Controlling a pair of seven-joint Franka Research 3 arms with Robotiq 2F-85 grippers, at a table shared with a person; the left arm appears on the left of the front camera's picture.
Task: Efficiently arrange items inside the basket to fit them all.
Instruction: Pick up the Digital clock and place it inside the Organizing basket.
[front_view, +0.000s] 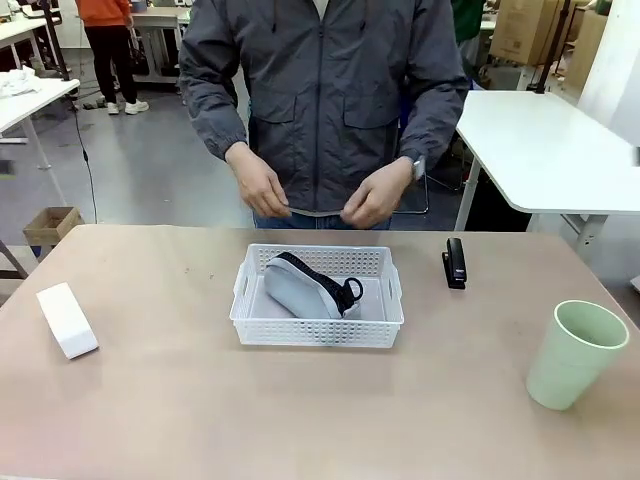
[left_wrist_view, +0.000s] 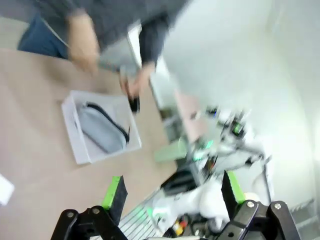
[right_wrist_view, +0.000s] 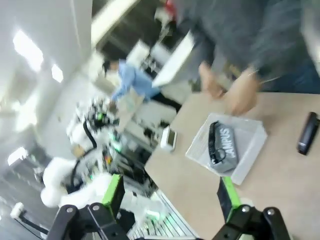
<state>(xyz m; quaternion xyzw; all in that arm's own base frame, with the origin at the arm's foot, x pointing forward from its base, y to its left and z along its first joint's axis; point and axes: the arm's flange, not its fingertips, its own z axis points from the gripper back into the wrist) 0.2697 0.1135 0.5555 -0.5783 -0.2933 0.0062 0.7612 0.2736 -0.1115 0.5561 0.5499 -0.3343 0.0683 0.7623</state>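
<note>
Table (front_view: 180, 400): we share it with a person. The task's things lie spread across it, which leaves us room to reach each one.
Person: stands at the far edge with both hands (front_view: 258, 182) at the jacket hem, off the table. We judge the work is left to us.
Basket (front_view: 318, 335): sits mid-table, long side toward us, within reach of either arm.
Left gripper (left_wrist_view: 172, 192): raised well above the table, fingers spread wide, holding nothing.
Right gripper (right_wrist_view: 170, 195): also high, fingers spread wide and empty. Both arms are moving fast.
Pouch (front_view: 300, 290): the one item already inside the basket. It lies slantwise across the left and middle of the floor and leaves a bare strip at the right. We think it should go flat against a wall to make room.
Cup (front_view: 577, 355): upright near our right edge, well apart from the basket, handy for the right arm.
Box (front_view: 67, 320): lies flat far to the left, on the left arm's side.
Stapler (front_view: 455, 262): lies just right of the basket, outside it, end-on to us.
</note>
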